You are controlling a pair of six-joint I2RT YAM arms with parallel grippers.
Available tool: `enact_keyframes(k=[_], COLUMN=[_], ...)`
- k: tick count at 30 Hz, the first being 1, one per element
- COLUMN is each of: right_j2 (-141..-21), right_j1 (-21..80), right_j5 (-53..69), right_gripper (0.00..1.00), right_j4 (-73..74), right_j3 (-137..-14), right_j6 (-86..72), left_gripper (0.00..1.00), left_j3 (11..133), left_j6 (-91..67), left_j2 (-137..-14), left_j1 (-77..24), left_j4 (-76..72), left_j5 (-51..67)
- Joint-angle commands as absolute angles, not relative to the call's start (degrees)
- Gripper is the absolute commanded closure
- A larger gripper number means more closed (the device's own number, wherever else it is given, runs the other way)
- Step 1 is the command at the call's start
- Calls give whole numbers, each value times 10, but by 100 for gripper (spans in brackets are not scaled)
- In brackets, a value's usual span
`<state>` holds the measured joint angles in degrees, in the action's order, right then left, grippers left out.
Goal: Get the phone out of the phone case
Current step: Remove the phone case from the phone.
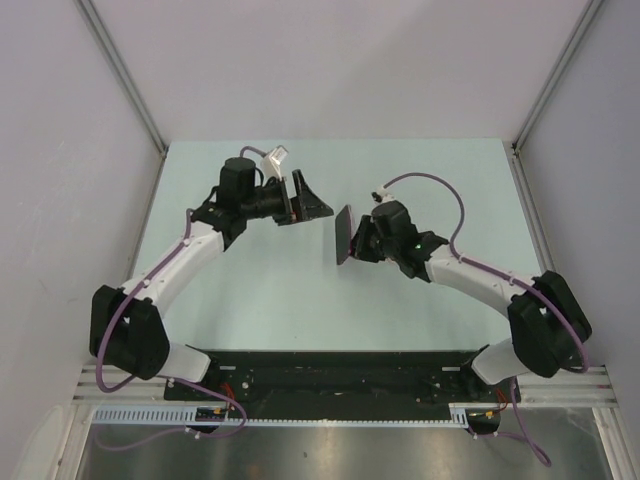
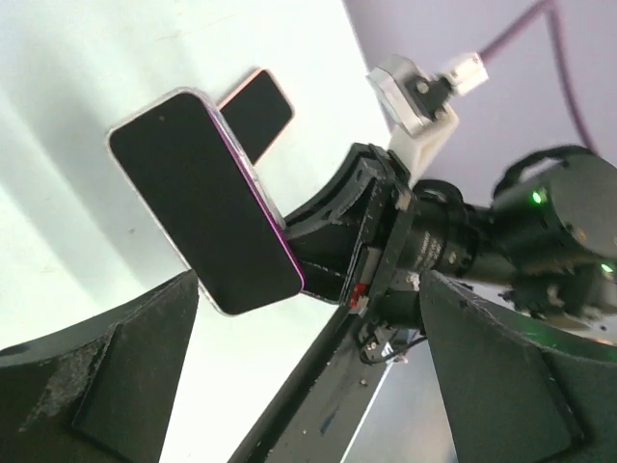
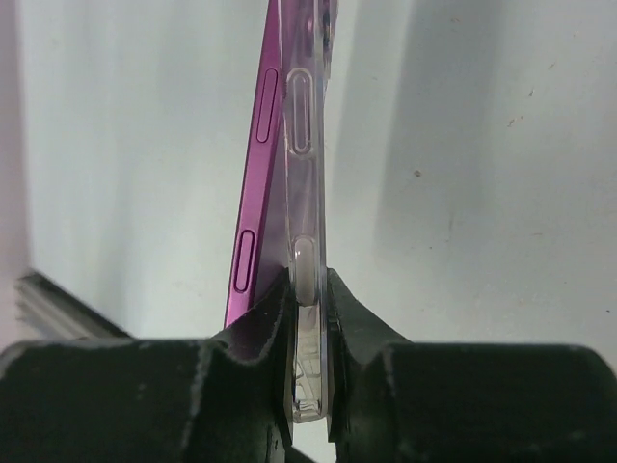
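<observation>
My right gripper (image 1: 358, 240) is shut on the lower edge of the clear phone case (image 3: 307, 145) and holds it on edge above the table. The magenta phone (image 3: 255, 174) leans away from the case toward its top, and its lower end is hidden behind a finger of my right gripper. In the left wrist view the phone's dark screen (image 2: 202, 198) faces my left gripper (image 2: 308, 386), with the right gripper (image 2: 337, 251) behind it. My left gripper (image 1: 310, 200) is open and empty, a short way left of the phone (image 1: 344, 235).
A smaller dark, pink-edged shape (image 2: 255, 111) shows behind the phone; I cannot tell whether it is a reflection. The pale green table (image 1: 300, 300) is walled by grey panels on three sides. The black base rail (image 1: 330, 375) runs along the near edge.
</observation>
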<state>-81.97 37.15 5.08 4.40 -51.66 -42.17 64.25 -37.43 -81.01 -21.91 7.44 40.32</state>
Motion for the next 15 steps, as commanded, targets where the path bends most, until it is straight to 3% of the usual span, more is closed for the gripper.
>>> enact_keyframes(k=[1, 8, 15], right_j2=[-857, -913, -941], right_j1=[409, 431, 446], right_j5=[-88, -144, -169], right_gripper=[100, 100, 100], right_j4=[119, 137, 137], right_j3=[-590, -599, -599], right_j6=[-333, -295, -233], left_gripper=[0, 0, 0], left_j3=[655, 602, 609], left_j6=[-345, -365, -328], left_j2=[-787, -783, -832], left_j1=[-215, -216, -205], left_j4=[166, 175, 231], left_j5=[284, 197, 213])
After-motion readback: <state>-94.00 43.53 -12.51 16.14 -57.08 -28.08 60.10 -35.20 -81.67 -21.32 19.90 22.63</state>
